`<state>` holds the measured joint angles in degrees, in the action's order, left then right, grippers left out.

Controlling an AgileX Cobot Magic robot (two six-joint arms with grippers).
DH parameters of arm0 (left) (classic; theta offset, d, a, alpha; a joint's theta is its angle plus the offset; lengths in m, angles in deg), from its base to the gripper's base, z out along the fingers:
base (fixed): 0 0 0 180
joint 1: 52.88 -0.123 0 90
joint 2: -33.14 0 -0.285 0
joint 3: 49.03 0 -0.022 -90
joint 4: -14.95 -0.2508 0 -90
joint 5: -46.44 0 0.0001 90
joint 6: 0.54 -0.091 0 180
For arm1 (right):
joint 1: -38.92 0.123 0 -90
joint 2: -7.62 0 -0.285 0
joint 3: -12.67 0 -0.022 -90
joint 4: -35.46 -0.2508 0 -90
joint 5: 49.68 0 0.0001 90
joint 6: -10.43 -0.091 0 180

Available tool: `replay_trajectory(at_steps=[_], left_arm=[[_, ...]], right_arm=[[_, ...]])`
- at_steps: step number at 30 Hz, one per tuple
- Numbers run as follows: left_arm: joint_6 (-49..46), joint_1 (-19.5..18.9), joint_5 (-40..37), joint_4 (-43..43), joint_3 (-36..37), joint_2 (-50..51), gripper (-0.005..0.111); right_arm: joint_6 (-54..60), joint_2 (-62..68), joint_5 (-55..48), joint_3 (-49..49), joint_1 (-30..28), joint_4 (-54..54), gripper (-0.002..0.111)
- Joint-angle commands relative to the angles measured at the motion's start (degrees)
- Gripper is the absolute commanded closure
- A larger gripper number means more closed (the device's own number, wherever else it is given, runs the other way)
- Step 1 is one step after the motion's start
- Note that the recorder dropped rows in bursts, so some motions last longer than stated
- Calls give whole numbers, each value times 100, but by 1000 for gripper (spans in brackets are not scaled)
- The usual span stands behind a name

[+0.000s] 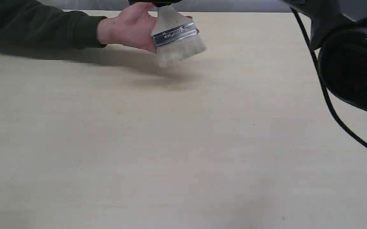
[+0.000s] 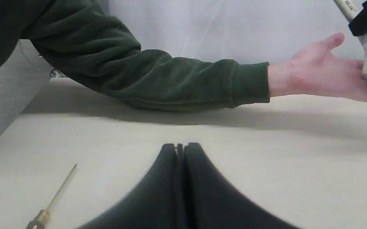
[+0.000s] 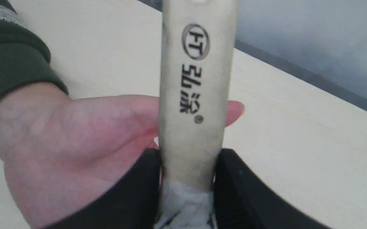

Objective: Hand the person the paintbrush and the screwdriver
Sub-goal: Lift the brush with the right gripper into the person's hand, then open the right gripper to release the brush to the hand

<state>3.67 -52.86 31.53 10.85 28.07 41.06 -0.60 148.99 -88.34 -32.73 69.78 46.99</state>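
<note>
My right gripper (image 3: 188,159) is shut on the paintbrush (image 3: 196,95), its black fingers (image 3: 234,181) clamping the cream handle just above the ferrule. In the exterior view the paintbrush (image 1: 175,36) hangs bristles-down at the far middle of the table, and only the gripper's lower edge (image 1: 158,2) shows at the top. The person's open hand (image 1: 132,28) is right behind the brush, thumb up; whether it touches it, I cannot tell. The screwdriver (image 2: 51,198) lies flat on the table beside my left gripper (image 2: 180,147), which is shut and empty.
The person's dark green sleeve (image 1: 40,25) stretches across the far left of the table (image 1: 183,143). My right arm's black body and cable (image 1: 351,63) fill the right side. A grey wall (image 2: 234,28) stands behind the table's far edge.
</note>
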Motion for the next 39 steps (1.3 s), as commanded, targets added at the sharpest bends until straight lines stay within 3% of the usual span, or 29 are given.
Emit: replay_trajectory(at_steps=[1, 11, 21, 39], left_arm=[[12, 37, 71, 7, 12, -14, 107], [12, 37, 71, 7, 12, -14, 107], [12, 37, 59, 30, 12, -14, 107], [12, 37, 59, 30, 12, -14, 107]], right_arm=[[-20, 232, 87, -254, -63, 9, 104], [-57, 493, 92, -469, -186, 9, 102], [-57, 493, 54, -469, -204, -16, 60], [89, -317, -839, -457, -204, 5, 58]])
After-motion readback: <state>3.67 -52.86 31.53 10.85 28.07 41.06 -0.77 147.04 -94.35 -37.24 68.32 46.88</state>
